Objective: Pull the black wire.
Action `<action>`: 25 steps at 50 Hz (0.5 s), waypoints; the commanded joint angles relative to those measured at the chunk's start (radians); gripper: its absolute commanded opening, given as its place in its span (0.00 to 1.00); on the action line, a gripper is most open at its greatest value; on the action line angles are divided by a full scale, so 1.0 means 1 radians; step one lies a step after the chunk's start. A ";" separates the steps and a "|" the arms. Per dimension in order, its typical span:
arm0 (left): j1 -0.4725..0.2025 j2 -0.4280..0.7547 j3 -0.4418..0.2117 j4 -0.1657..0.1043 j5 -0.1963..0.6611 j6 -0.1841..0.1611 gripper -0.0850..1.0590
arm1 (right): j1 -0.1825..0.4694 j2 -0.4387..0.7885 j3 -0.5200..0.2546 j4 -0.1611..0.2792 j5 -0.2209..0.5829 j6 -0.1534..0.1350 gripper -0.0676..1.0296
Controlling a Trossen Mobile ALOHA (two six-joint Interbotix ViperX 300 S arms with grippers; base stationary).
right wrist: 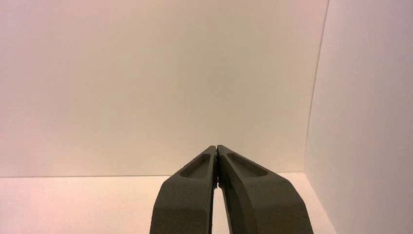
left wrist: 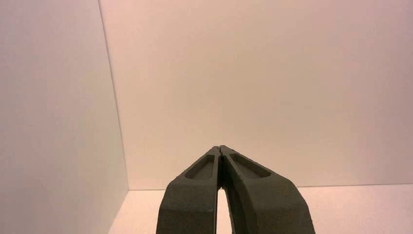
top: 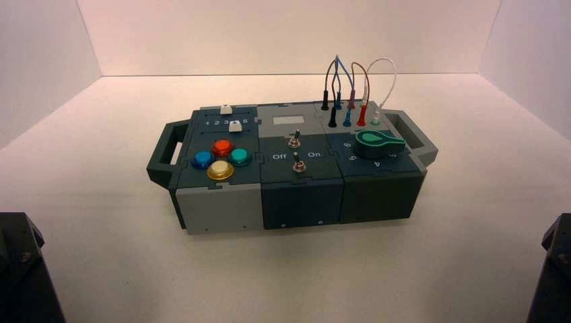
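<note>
The black wire (top: 329,73) arches over the far right part of the box (top: 222,208). Its two slim black plugs (top: 332,118) stand in sockets, left of the lead with blue plugs (top: 347,119). My left arm (top: 20,269) is parked at the near left corner, well short of the box. My right arm (top: 553,269) is parked at the near right corner. In the left wrist view my left gripper (left wrist: 220,147) is shut and empty, facing a bare wall. In the right wrist view my right gripper (right wrist: 216,147) is shut and empty too. Neither wrist view shows the box.
A lead with red plugs (top: 361,116) and a white lead (top: 385,67) stand beside the blue one. A green knob (top: 377,141) sits in front of the wires. Two toggle switches (top: 295,140) are mid-box, coloured buttons (top: 220,169) and white sliders (top: 235,126) at the left.
</note>
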 commanded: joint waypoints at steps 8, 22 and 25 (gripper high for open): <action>-0.002 0.002 -0.032 0.000 0.006 0.003 0.05 | 0.002 0.002 -0.023 0.005 -0.002 0.005 0.04; -0.020 -0.003 -0.049 -0.011 0.089 -0.008 0.05 | 0.003 0.003 -0.029 0.014 0.063 0.023 0.04; -0.037 -0.002 -0.064 -0.021 0.130 -0.014 0.05 | 0.006 0.005 -0.037 0.028 0.100 0.028 0.04</action>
